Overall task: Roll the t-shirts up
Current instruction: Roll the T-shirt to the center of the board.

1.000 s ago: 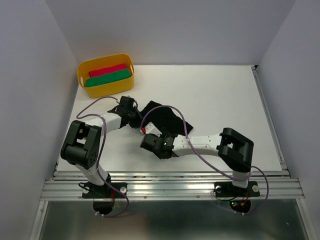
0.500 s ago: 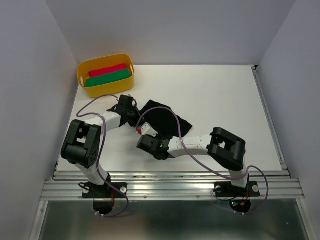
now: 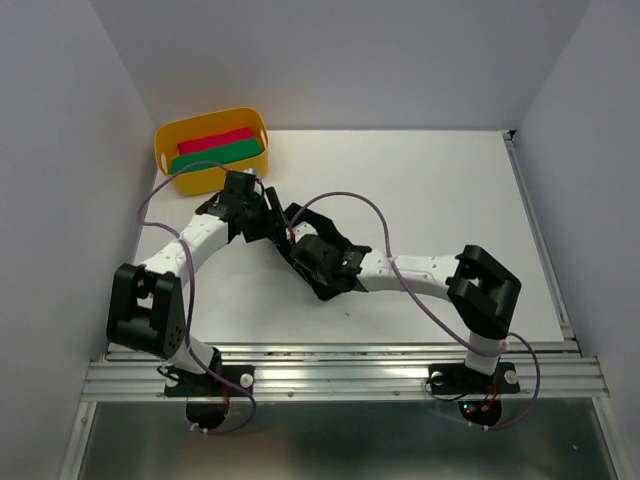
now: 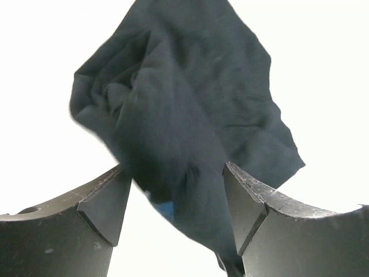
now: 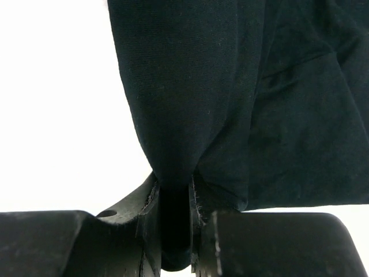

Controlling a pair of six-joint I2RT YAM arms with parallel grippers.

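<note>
A black t-shirt (image 4: 184,104) lies bunched on the white table. In the top view only a small part of the t-shirt (image 3: 296,218) shows between the two wrists. My left gripper (image 4: 176,199) is open, its fingers either side of a hanging fold without clamping it. It sits at the shirt's left side (image 3: 272,225). My right gripper (image 5: 174,196) is shut on a fold of the t-shirt (image 5: 230,86), and the cloth runs up from its jaws. In the top view the right gripper (image 3: 300,245) is just below the left one.
A yellow tub (image 3: 212,150) at the table's far left corner holds a red and a green roll of cloth. It stands close behind my left wrist. The white table (image 3: 450,190) stretches out to the right, and grey walls close in the sides.
The left gripper has opened and its arm has swung farther out towards the tub. The right gripper has shut on the shirt and moved up-left. The shirt is more bunched.
</note>
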